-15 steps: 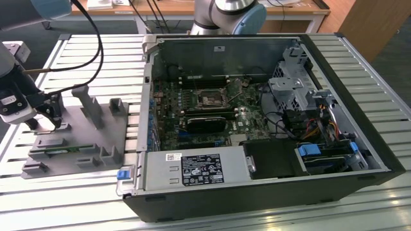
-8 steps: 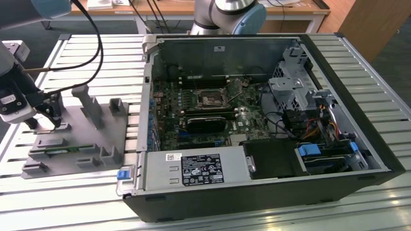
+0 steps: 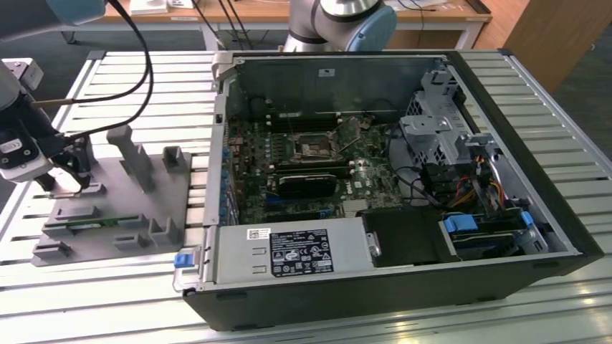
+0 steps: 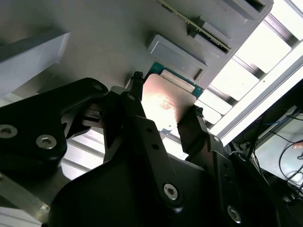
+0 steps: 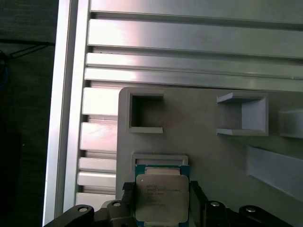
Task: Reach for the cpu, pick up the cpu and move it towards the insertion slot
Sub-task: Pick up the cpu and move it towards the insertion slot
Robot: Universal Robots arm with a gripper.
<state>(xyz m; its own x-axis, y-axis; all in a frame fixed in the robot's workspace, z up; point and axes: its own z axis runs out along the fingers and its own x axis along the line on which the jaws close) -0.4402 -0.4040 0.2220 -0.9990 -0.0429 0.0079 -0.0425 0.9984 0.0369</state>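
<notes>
At the far left of the exterior view, the single claw (image 3: pixel 69 179) points down onto one grey tray (image 3: pixel 107 199) lying on the slatted metal counter (image 3: pixel 143 79). The arm's wrist (image 3: pixel 14 136) stands almost upright above it at the frame's left edge, and the arm's base (image 3: pixel 340 18) sits at the top centre behind one open computer case (image 3: pixel 383 294). One black cable (image 3: pixel 143 64) loops down from the upper left toward the wrist.

Both wrist views show one cpu (image 5: pixel 161 198) (image 4: pixel 165 101), silvery on top with a green rim, lying low at its seat in the tray. Two black fingers (image 5: pixel 129 196) (image 4: pixel 195 125) stand against opposite edges of it, so the claw is closed on the cpu. Whether the chip has left its seat, I cannot tell.

One insertion slot (image 3: pixel 314 148), dark with a metal frame, sits in the board inside the case near the frame's centre, well apart from the claw. One long black card (image 3: pixel 306 185) lies just below it. One narrow green strip (image 3: pixel 91 226) rests on the tray's lower part.
</notes>
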